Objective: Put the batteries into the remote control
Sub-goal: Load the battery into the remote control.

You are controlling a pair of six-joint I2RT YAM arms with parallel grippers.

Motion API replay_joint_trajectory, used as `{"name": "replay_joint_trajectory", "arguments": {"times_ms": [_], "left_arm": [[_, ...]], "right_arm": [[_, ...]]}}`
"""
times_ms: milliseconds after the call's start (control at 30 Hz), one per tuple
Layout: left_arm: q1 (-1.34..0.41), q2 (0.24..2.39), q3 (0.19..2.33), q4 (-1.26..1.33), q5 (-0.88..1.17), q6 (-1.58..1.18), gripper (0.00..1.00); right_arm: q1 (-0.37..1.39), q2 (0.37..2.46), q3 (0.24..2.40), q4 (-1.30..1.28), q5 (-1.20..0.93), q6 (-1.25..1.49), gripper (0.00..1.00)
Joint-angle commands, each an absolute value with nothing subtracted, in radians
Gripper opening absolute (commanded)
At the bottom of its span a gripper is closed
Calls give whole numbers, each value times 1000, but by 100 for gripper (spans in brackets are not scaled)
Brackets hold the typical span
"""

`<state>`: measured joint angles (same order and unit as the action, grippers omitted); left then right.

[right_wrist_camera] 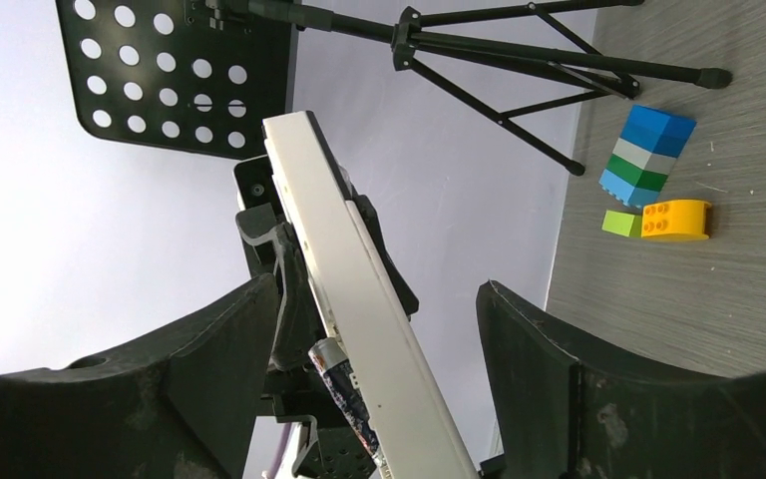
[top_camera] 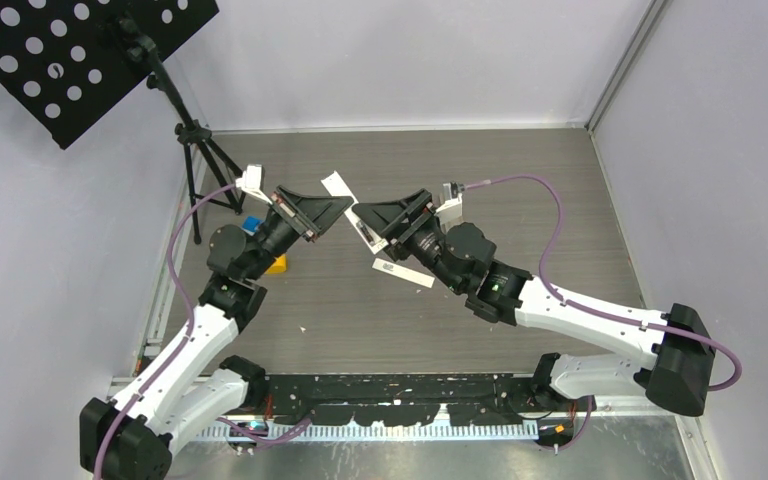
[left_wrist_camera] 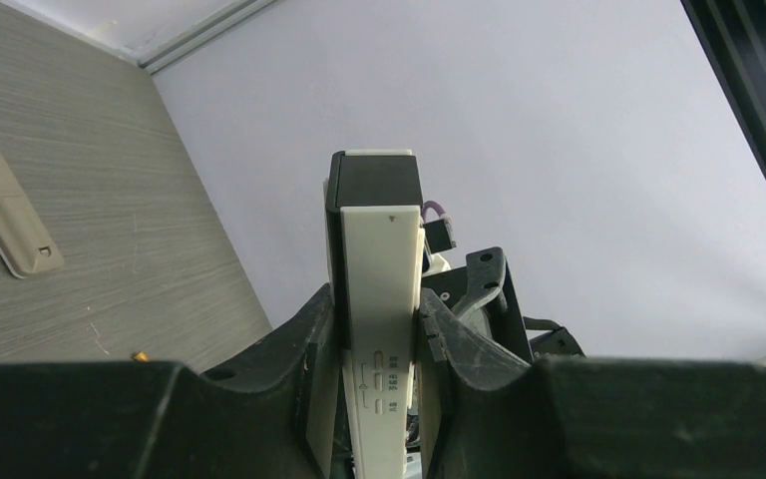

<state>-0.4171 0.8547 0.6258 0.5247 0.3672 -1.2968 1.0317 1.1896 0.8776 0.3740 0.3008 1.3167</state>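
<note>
One battery (right_wrist_camera: pixel 342 391), dark with a silver end, lies against the side of the remote (left_wrist_camera: pixel 381 239), near its lower part. Whether it already sits in its slot, I cannot tell. The left gripper (left_wrist_camera: pixel 377 329) is clamped on the remote and holds it in the air. The right gripper (right_wrist_camera: pixel 374 291) faces the remote with fingers wide apart, one on each side of it, gripping nothing. I judge the step to be seating this battery. The next move calls for a gentle push into the slot.
</note>
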Motion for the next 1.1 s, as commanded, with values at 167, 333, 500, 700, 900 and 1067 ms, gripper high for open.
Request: {"name": "replay_joint_trajectory", "arguments": {"times_ms": [167,333,500,700,900,1067], "left_arm": [[-414,865,647,607,369,-1276,0],[-414,874,665,608,360,-1289,0],[-414,888,685,602,356,-1321,0],[-414,906,683,612,350,-1394,0],[-414,913,672,607,346,-1437,0],[-414,946,652,663,352,-1515,0]], "right_arm": [[1028,1172,879,437,281,1315,64],[1025,1182,877,446,253,1303,50],[1023,1181,867,453,233,1281,40],[1023,1166,837,447,251,1205,35],[1023,1142,803,495,268,1104,33],[1022,1143,756,591,236,1002,31]]}}
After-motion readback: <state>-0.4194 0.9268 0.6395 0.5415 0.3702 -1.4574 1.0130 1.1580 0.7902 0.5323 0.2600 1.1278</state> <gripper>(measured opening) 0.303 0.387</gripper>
